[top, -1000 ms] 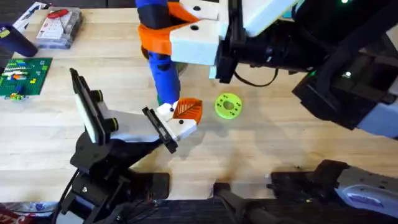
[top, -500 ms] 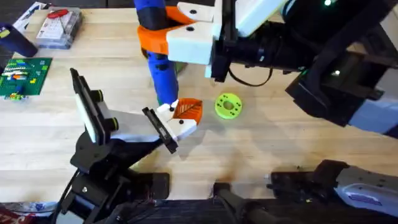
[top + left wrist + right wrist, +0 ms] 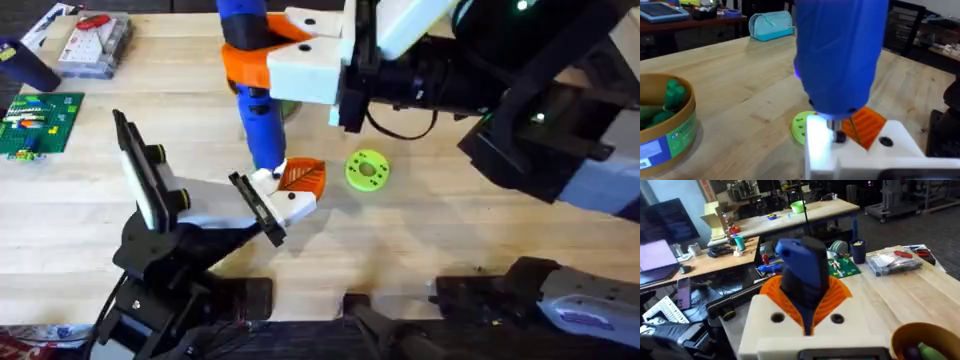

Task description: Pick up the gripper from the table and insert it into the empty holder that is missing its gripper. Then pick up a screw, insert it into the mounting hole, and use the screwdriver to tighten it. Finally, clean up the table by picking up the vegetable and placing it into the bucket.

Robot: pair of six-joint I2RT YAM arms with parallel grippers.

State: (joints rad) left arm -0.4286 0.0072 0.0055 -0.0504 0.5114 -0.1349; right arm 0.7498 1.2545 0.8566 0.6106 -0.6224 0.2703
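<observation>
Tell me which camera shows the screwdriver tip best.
The left wrist view: the screwdriver tip meets the white base beside the orange gripper. Overhead shows the blue shaft reaching down there; the right wrist view shows its top end.

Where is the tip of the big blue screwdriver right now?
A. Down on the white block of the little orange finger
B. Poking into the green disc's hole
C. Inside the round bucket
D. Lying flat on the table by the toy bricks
A: the screwdriver stands upright in the right gripper, and its tip comes down on the white base of the gripper, which sits at the holder, beside the green disc.
</observation>
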